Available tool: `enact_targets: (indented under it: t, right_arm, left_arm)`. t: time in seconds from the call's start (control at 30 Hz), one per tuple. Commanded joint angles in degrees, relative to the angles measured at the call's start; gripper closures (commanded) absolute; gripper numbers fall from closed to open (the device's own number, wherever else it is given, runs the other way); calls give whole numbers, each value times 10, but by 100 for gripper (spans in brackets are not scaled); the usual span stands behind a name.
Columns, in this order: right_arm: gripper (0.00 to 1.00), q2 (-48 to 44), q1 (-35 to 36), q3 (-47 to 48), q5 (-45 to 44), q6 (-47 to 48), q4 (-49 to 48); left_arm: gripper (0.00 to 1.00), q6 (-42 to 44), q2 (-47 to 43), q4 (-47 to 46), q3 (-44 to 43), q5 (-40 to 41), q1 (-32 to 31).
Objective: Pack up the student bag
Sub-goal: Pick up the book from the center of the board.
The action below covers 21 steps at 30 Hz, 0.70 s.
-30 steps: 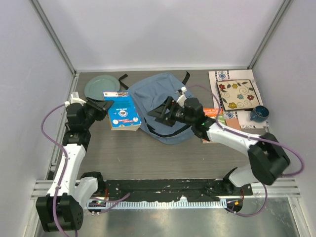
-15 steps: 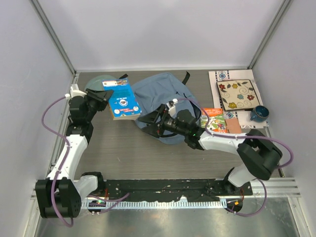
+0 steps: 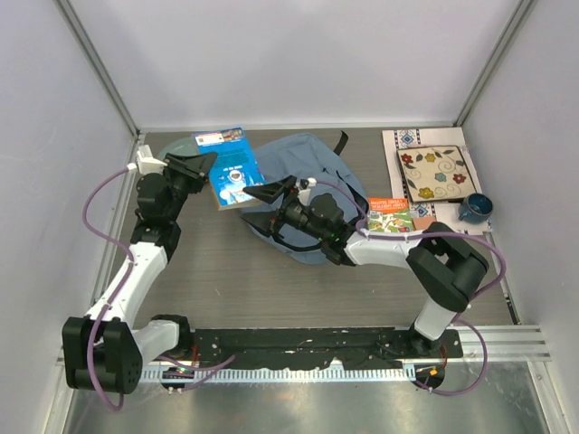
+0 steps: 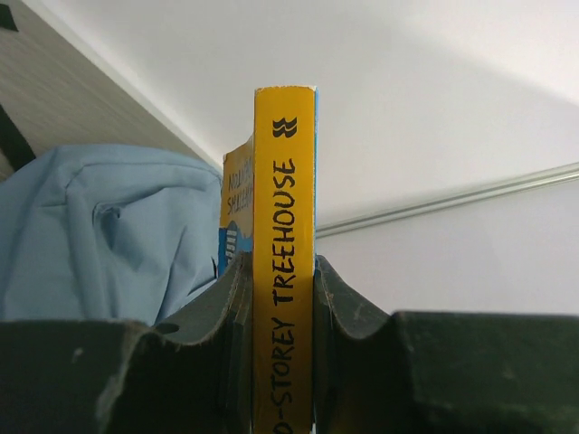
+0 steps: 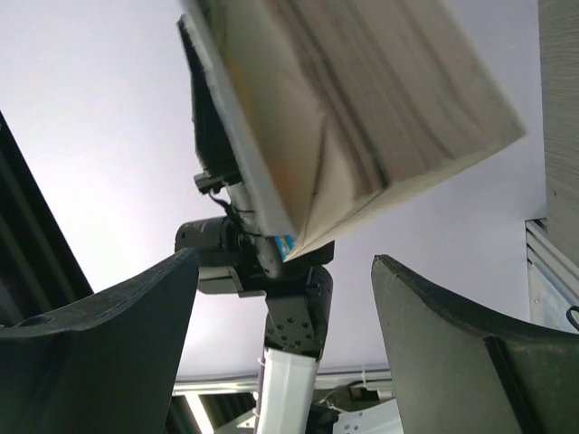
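Note:
The student bag (image 3: pixel 312 158) is a light-blue soft backpack lying mid-table, with black straps at its back edge; it also shows in the left wrist view (image 4: pixel 109 226). My left gripper (image 3: pixel 204 166) is shut on a blue-covered book (image 3: pixel 233 168) and holds it raised, left of the bag. The book's yellow spine (image 4: pixel 284 181) stands upright between the jaws of that gripper (image 4: pixel 282 264). My right gripper (image 3: pixel 257 207) is open, stretched over the bag's front and pointing left at the book. In its wrist view the right gripper (image 5: pixel 285 260) is empty, with the book's page edge (image 5: pixel 362 117) above it.
A green plate (image 3: pixel 177 146) lies partly hidden behind the left arm at the back left. A colourful book (image 3: pixel 391 215) lies right of the bag. At the back right, a floral square dish (image 3: pixel 436 172) sits on a patterned mat (image 3: pixel 404 140), with a blue mug (image 3: pixel 475 208) beside it.
My left gripper lifted the blue book and carried it back and up. My right arm swung left across the bag, jaws staying open, and now points at the book.

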State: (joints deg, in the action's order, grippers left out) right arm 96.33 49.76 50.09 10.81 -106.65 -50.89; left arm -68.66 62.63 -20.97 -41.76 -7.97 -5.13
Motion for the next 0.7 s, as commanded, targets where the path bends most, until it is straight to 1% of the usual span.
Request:
enact_targets:
  t: [0.0, 0.23, 0.3, 0.37, 0.4, 0.47, 0.53, 0.67]
  right_arm:
    - [18, 19, 3, 20, -32, -38, -12]
    - [18, 24, 7, 37, -69, -1, 13]
    - [18, 36, 6, 55, -62, 11, 1]
    - [18, 42, 6, 74, -60, 31, 9]
    - [18, 44, 7, 79, -57, 30, 15]
    - [18, 49, 6, 85, -63, 25, -5]
    - [18, 52, 6, 91, -78, 20, -1]
    - [18, 57, 4, 110, -95, 23, 21]
  left_arm:
    - [100, -17, -8, -97, -14, 30, -12]
    - [100, -23, -4, -108, -17, 28, -17]
    - [100, -22, -11, -110, -12, 41, -20]
    - [100, -17, -36, -90, -1, 62, -19]
    - [100, -12, -43, -73, -2, 68, -20]
    - [100, -9, -52, -66, -3, 61, -20]
    - [100, -13, -55, -75, 0, 45, -20]
    - [100, -24, -66, -90, 18, 44, -20]
